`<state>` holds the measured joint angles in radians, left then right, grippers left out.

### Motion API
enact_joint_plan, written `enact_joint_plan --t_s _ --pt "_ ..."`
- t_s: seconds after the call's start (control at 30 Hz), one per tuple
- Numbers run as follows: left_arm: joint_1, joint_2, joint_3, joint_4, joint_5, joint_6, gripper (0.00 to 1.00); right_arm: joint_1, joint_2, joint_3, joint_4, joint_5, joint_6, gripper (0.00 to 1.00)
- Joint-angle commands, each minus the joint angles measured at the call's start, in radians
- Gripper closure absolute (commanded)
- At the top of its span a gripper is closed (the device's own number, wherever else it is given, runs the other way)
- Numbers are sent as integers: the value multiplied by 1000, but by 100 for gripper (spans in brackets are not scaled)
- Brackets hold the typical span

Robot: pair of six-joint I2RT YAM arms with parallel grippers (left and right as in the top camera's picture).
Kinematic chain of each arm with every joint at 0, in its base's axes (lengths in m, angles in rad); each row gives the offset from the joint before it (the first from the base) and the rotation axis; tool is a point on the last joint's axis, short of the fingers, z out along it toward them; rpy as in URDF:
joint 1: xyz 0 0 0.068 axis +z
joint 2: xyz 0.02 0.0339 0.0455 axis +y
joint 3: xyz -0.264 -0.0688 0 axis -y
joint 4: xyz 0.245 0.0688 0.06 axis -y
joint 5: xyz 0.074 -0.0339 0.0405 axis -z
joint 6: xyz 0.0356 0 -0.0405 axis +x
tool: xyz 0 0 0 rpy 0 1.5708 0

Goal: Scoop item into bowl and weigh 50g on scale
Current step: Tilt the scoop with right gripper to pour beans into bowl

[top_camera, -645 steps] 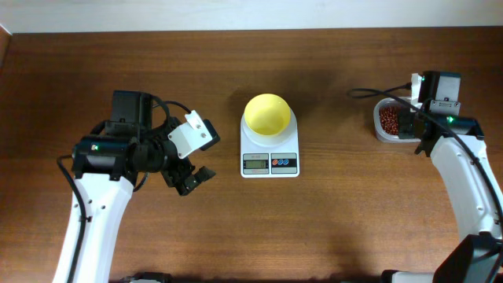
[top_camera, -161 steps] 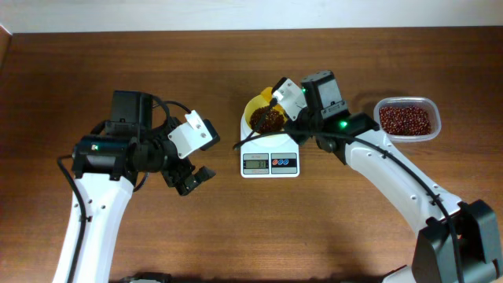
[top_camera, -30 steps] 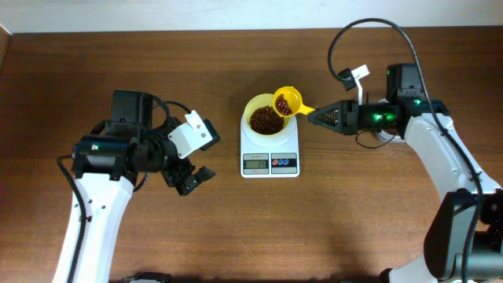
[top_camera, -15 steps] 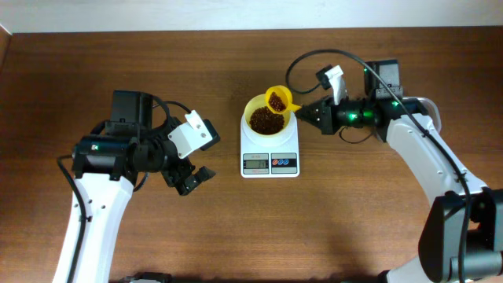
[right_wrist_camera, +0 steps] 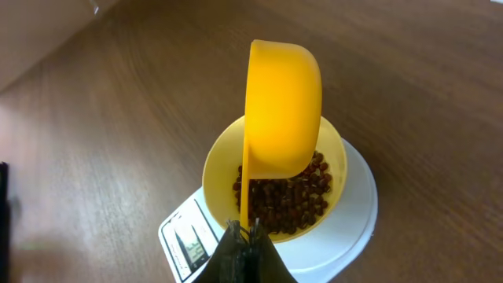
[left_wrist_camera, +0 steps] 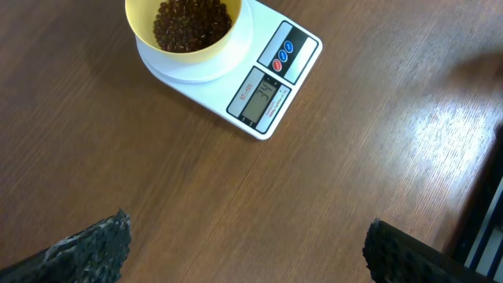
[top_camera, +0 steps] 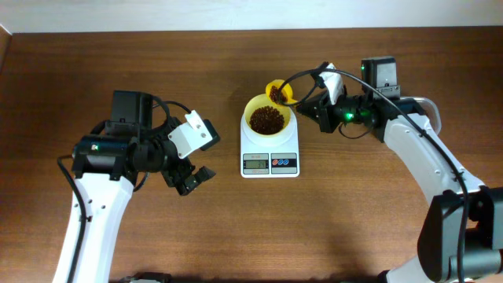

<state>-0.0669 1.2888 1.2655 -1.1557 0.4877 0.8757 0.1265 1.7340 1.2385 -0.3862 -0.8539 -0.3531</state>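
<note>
Over pale-yellow round plastic bowl (right_wrist_camera: 214, 169) of dark red-brown beans (right_wrist_camera: 292, 203), on white rectangular scale (left_wrist_camera: 271, 93), right gripper (right_wrist_camera: 245, 234) pinches tilted yellow plastic scoop (right_wrist_camera: 283, 102); left gripper (left_wrist_camera: 247, 248) wide, empty. Risk: fast tip overshoots 50g.

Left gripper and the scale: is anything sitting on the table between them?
No. The overhead view shows only bare brown table between the left gripper and the scale; the left wrist view shows the same.
</note>
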Motion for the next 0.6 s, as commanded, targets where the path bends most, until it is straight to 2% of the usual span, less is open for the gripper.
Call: enact_joint_plan --t_s 0.0,0.3,0.37,0.43,0.5,0.57 --pt "2 3 9 2 20 19 1 11 11 3 8 23 -40 96" --pt "2 3 9 2 20 19 1 18 42 -3 19 50 -92 96" --pt "2 3 9 2 20 19 1 18 34 -2 55 -55 -92 96" --pt "2 3 9 2 20 19 1 20 42 -3 61 17 -93 96" --pt "2 3 9 2 20 19 1 18 30 -2 77 -36 -92 96" --pt "2 3 9 2 20 19 1 20 42 -7 66 27 -124 96"
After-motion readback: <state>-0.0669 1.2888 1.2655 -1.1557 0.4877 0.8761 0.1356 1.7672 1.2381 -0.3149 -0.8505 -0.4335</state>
